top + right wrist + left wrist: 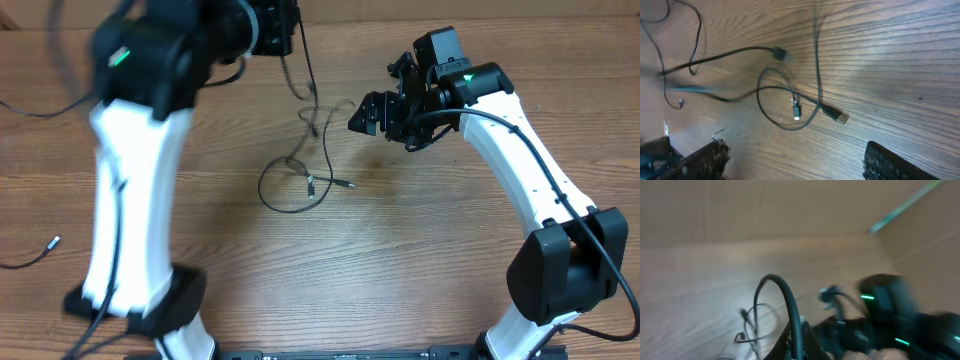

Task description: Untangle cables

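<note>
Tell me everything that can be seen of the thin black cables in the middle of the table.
The cables are thin, black and flexible, with a rubber-like look. They lie slack and overlapping on the wooden table, and one forms a loose loop. A small plug rests inside the loop. A flat silvery plug lies just outside it, on a strand that runs off toward the far side and is blurred there.

Thin black cables [300,180], looped mid-table
</note>
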Robot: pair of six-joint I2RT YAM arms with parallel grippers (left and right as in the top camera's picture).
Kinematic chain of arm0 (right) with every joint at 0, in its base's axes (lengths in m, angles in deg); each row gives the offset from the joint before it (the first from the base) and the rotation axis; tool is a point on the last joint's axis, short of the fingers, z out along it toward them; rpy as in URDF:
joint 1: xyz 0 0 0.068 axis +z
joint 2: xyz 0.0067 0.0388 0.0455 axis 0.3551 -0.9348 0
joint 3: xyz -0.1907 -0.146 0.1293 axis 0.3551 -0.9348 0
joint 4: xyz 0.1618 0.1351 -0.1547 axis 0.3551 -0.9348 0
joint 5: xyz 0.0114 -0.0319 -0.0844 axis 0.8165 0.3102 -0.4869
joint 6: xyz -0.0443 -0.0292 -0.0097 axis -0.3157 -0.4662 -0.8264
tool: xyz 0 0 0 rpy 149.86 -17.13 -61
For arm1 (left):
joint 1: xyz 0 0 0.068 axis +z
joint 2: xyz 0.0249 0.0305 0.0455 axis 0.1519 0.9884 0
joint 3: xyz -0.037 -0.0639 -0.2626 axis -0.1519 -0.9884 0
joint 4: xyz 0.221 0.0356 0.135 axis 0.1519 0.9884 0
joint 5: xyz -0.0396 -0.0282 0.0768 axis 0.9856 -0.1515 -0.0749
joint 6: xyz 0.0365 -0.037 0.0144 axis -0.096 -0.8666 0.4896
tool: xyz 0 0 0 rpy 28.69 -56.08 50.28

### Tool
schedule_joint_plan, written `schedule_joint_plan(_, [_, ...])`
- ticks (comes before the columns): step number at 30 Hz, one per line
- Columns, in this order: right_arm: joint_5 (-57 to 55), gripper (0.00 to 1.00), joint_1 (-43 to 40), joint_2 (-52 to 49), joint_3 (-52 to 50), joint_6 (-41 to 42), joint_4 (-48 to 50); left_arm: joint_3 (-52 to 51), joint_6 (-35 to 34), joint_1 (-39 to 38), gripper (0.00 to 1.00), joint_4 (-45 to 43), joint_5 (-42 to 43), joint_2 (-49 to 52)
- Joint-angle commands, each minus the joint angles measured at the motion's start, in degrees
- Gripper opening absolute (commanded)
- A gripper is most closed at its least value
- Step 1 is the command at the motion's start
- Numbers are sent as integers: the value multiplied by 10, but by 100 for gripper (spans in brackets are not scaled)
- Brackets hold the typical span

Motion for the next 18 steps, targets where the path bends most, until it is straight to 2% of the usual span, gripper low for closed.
schedule_joint_plan(1, [-17, 85, 3, -1, -3, 34, 7, 2, 13, -4, 4, -1, -12, -29])
schedule_joint_plan(6, [31, 85, 3, -1, -3, 33, 31, 2, 13, -4, 4, -7, -24, -31])
schedule_joint_plan(9, [62, 85, 3, -1, -3, 33, 58, 2, 13, -4, 4, -25, -107, -32])
schedule_joint_plan(14, [61, 86, 3, -1, -3, 33, 60, 2, 13, -4, 4, -41, -174, -40])
schedule_joint_plan(18, [50, 86, 3, -1, -3, 31, 50, 2, 13, -4, 4, -125, -177, -78])
